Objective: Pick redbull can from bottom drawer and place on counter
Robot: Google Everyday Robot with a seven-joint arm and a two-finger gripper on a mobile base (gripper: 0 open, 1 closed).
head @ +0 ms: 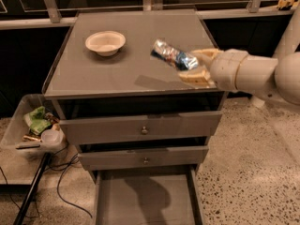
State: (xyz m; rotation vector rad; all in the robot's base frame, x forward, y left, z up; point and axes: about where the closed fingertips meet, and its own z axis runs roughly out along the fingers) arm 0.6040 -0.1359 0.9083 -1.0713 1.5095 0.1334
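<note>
Starting far left: clear plastic bin (14, 142) on low stand beside cabinet, w/ green packets and small white tub inside. Black cables (65, 184) trailing low down btwn bin and cabinet.

Next, counter (84, 76): flat grey top w/ thin raised rim, seen from front and above. White bowl (105, 42) upright on its back-left part, well apart from everything else.

Under counter, two knobbed drawers (140, 128), one above other, both shut or nearly so. Below those, bottom drawer (140, 200) pulled out toward camera, grey bottom showing w/ soft shadow across it.

Further right, redbull can (174, 59) held over right-hand part of counter. Tilted, one end up-left, other end down-right into gripper; blue and silver, shiny. Looks clear of surface, w/ faint pale reflection on counter just left of and below it; actual contact hard to judge.

Gripper (193, 67) clenched on can, one cream finger above it and one below, approx. over counter's right side toward front. Thick cream arm (253, 74) reaching in from right edge of view, roughly level. Speckled floor (253, 172) right of cabinet.
</note>
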